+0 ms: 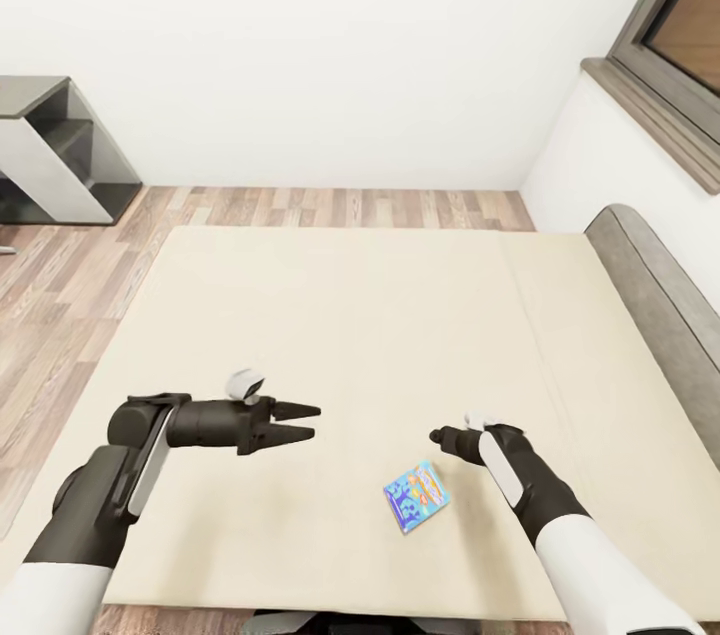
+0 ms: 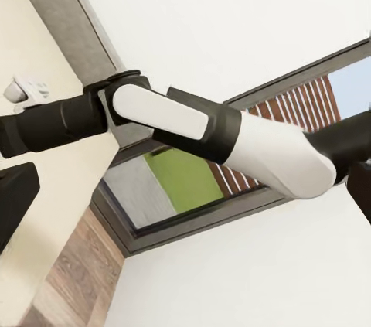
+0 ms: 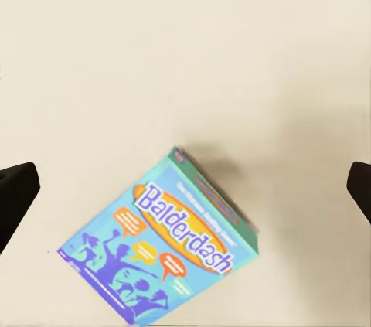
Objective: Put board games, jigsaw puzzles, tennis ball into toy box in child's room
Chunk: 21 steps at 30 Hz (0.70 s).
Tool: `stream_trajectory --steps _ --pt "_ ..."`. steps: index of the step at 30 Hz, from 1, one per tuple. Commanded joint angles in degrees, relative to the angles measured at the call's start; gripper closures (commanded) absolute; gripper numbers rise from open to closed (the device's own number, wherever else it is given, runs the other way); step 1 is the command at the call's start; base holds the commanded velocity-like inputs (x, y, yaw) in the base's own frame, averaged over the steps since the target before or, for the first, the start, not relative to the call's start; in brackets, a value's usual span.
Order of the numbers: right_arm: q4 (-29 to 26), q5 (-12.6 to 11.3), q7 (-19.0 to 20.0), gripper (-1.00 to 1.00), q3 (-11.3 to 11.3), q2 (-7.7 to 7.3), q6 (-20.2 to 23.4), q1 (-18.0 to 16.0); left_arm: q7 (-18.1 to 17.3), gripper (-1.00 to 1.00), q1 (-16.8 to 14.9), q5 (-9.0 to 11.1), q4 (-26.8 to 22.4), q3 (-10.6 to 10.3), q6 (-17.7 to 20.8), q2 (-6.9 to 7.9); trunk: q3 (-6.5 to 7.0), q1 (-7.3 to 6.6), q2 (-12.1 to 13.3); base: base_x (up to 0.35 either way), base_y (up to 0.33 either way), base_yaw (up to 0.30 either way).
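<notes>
Beige mattress covered most of the lower half of the head view, with a grey shelf unit against the white wall at the far left and wood-plank floor running beside the bed. Over the near left part of the mattress the left gripper hung level, pointing toward the middle of the bed, its two dark fingers spread wide apart and holding nothing. To its right, lying flat on the mattress near the front edge, sat the small blue board game, turned at an angle to the bed's edges; the right wrist view read its cover as Balderdash. Just right of and slightly beyond it the right gripper hovered above the mattress, apart from the box. In the right wrist view its dark fingertips stood at opposite borders, so the jaws were spread wide and empty. Further right came the grey headboard and the window frame.

The step in hand looked like the pick of this box. Done well, it probably meant bringing the right gripper nearer so the box centred between the fingers, turning the wrist to match the box's skew, then descending until the fingers bracketed two opposite edges before closing. A flat box on a soft surface could slide or tip if one finger landed first
</notes>
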Motion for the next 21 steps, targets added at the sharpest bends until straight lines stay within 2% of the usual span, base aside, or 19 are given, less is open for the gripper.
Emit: stream_trajectory --steps 1,6,21 --pt "-0.1 -0.5 -0.5 -1.00 0.3 0.26 0.1 0.0 -0.1 -1.00 0.0 0.2 -0.1 0.4 0.6 0.04 -0.17 0.03 -0.1 0.000 0.000 0.000" --pt "0.0 -0.7 0.0 -1.00 0.5 1.21 -0.2 -0.1 -0.1 -1.00 0.3 0.2 -0.5 1.9 0.8 -0.02 -0.65 0.03 -0.1 0.000 0.000 0.000" --pt "0.0 -0.4 0.6 -1.00 0.9 1.57 -0.3 -0.1 -0.1 -1.00 0.6 -0.1 -0.6 2.6 0.7 0.11 -2.07 0.03 -0.1 0.000 0.000 0.000"
